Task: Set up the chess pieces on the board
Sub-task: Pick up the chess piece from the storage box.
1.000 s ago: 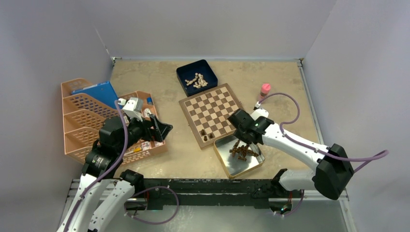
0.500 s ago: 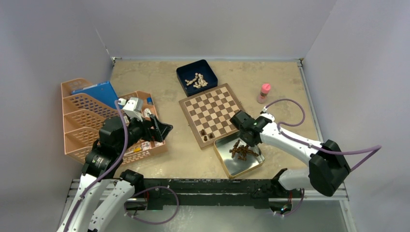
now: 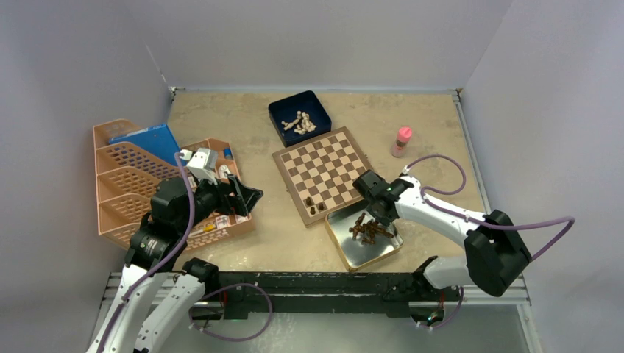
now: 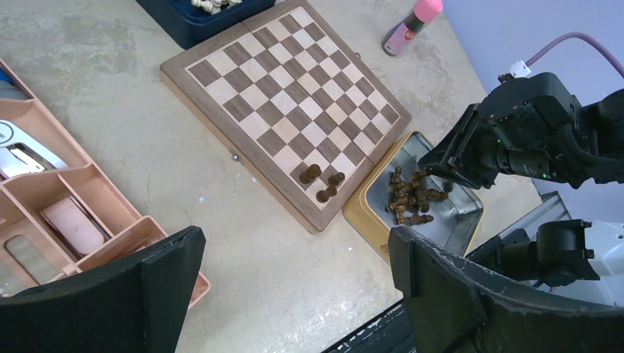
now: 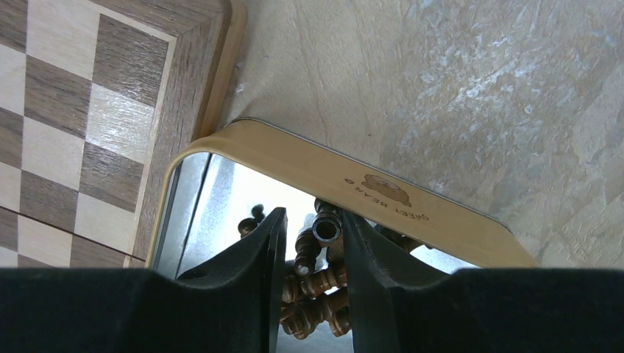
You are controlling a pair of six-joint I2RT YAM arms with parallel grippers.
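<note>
The board [image 3: 321,173] [image 4: 283,103] lies mid-table with three dark chess pieces [image 3: 314,205] [image 4: 322,184] standing near its front corner. Several more dark pieces [image 3: 368,229] [image 5: 324,287] lie heaped in a silver tin [image 3: 346,250] [image 5: 309,165] just right of that corner. My right gripper [image 3: 377,213] [image 5: 309,228] reaches down into the tin. Its jaws stand narrowly apart astride the heap, and one piece lies against the right finger without being pinched. My left gripper [image 3: 246,198] [image 4: 294,246] hovers wide open and empty, left of the board.
A dark blue box [image 3: 299,118] of pale chessmen sits behind the board. A pink-capped bottle [image 3: 402,140] [image 4: 412,26] stands to the right. An orange desk organiser [image 3: 132,184] [image 4: 88,191] fills the left side under my left arm.
My right gripper has dropped a little and shifted over the tin's heap, its elbow swinging left. The left arm has not moved.
</note>
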